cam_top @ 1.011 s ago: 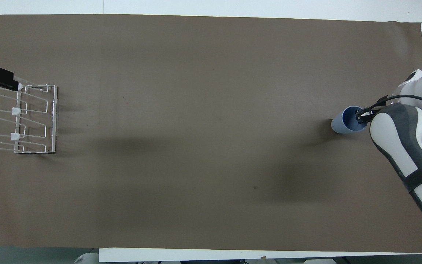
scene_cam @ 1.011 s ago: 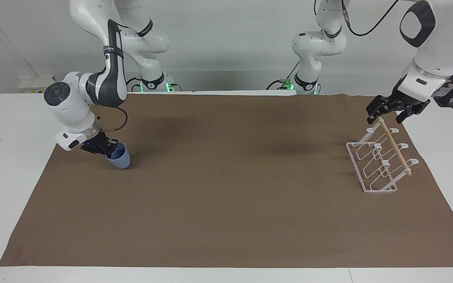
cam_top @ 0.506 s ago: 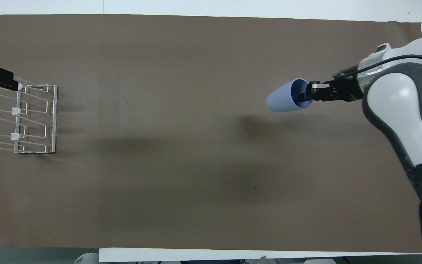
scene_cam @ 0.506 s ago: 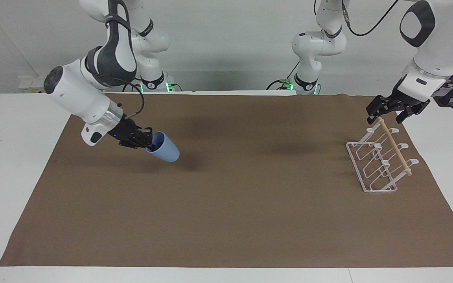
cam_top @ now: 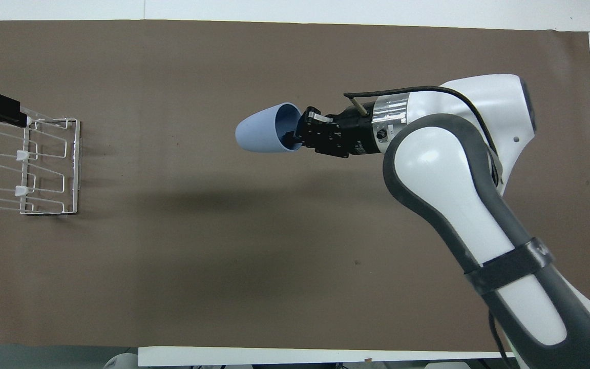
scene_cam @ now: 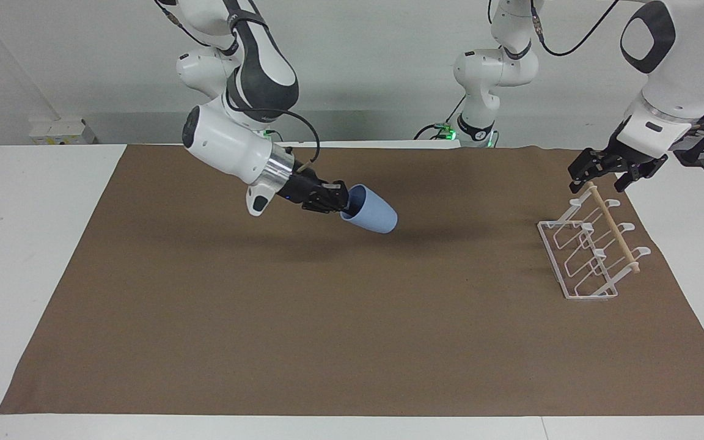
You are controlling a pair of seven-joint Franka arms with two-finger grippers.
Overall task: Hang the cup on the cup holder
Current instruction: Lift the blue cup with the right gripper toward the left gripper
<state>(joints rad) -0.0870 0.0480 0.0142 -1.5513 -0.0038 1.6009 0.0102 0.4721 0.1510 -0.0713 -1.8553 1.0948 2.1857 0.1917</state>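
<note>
Gripping the cup (scene_cam: 369, 216) by its rim, right pincer (scene_cam: 335, 199) hangs mid-mat; left pincer (scene_cam: 608, 170) hovers open over cup holder's (scene_cam: 590, 250) dowel.

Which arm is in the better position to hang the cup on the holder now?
Right. The right gripper already holds the cup above the mat, while the left gripper is at the cup holder dowel's end.

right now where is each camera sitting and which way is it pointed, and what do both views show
Facing view: high across the table, looking at the robots; only both arms' lower parts show, the right gripper holding the cup in the air, the left gripper at the cup holder.
Overhead view: high above the robots' end, looking steeply down; only the right arm's forearm and the left gripper's tip show.
Shared: cup, cup holder, brown mat, half a turn apart.
</note>
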